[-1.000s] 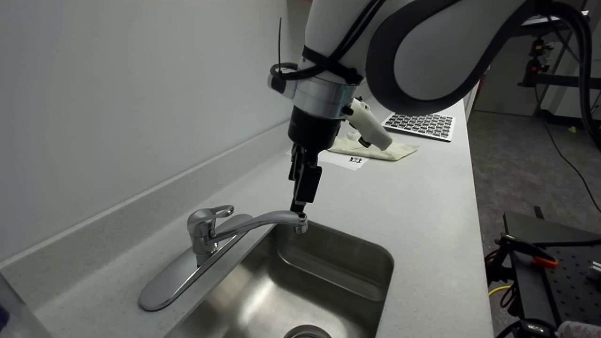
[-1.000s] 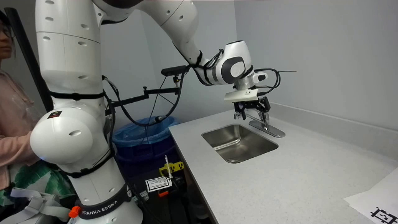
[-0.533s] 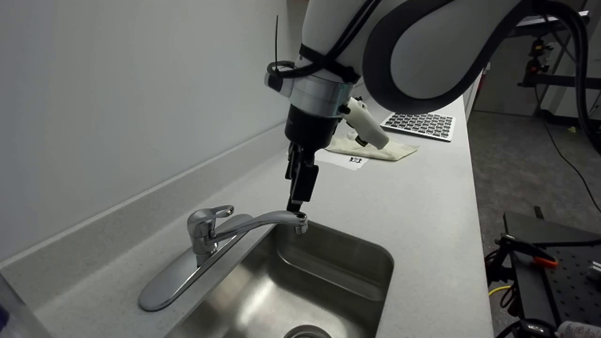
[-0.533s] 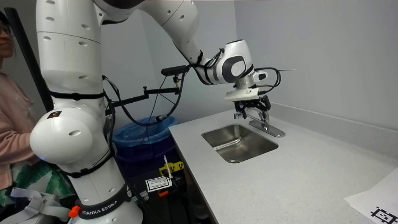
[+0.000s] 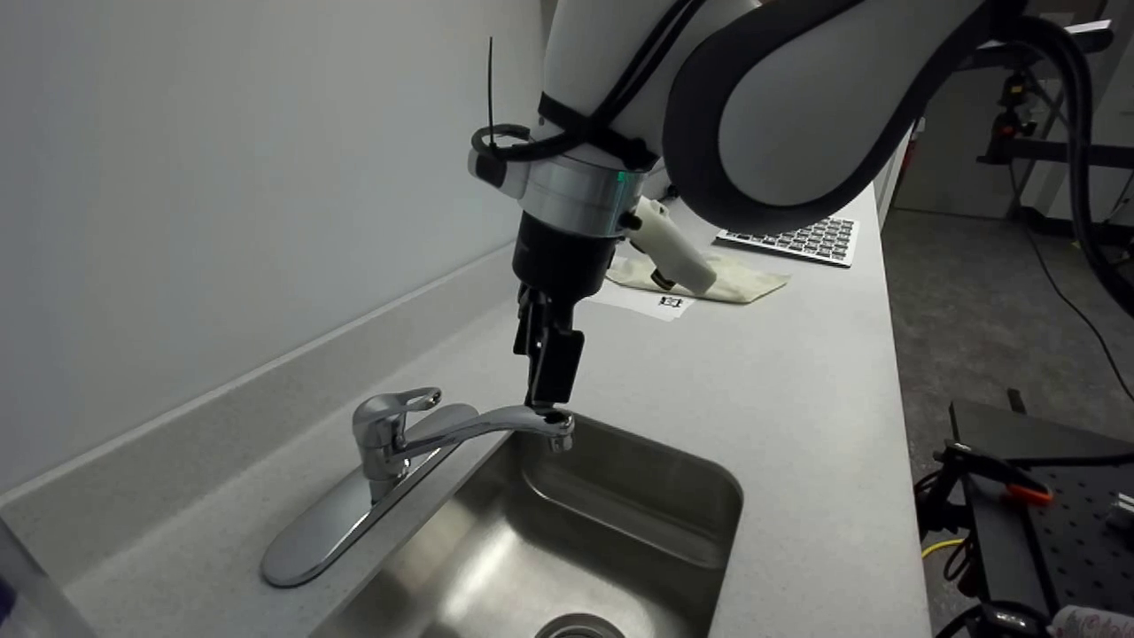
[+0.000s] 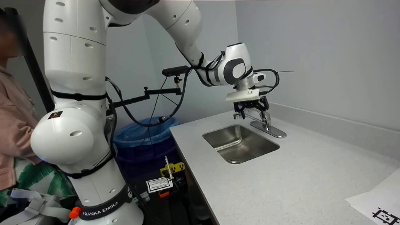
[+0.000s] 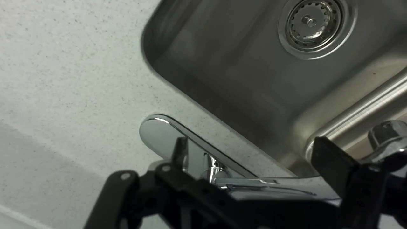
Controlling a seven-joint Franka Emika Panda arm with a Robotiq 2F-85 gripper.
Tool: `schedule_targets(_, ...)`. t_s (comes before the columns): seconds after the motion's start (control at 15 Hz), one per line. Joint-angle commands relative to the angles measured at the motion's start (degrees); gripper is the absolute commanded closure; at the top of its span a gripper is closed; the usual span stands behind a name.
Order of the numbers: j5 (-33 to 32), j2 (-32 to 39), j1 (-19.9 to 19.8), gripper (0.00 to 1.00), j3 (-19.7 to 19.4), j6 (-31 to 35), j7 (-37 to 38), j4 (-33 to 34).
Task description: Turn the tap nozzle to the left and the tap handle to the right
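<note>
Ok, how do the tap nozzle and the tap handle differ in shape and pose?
Shape: the tap nozzle is a long, slim arching tube; the tap handle is a short lever.
Mount: the nozzle leaves the side of the faucet body; the handle tops it.
Reach: the nozzle's downturned tip hangs over the sink; the handle's free end falls well short of that tip.
Shared: both are shiny chrome.

In an exterior view, the pale counter (image 5: 753, 381) carries the chrome faucet plate (image 5: 317, 536) at lower left. Toward the upper right I see a printed sheet (image 5: 638, 303), cream cloth (image 5: 744, 281) and keyboard-like panel (image 5: 819, 239).
</note>
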Motion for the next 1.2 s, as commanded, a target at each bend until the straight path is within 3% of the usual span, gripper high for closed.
schedule_targets(0.0, 1.6, 3.4, 0.6, 0.00, 3.1, 0.0, -2.2, 3.6)
schedule_targets(0.33, 1.9, 6.8, 1.3, 0.00, 6.0, -0.4, -3.0, 7.5)
schedule_targets(1.13, -0.6, 16.1, 5.7, 0.00, 5.7, -1.5, -1.7, 19.6)
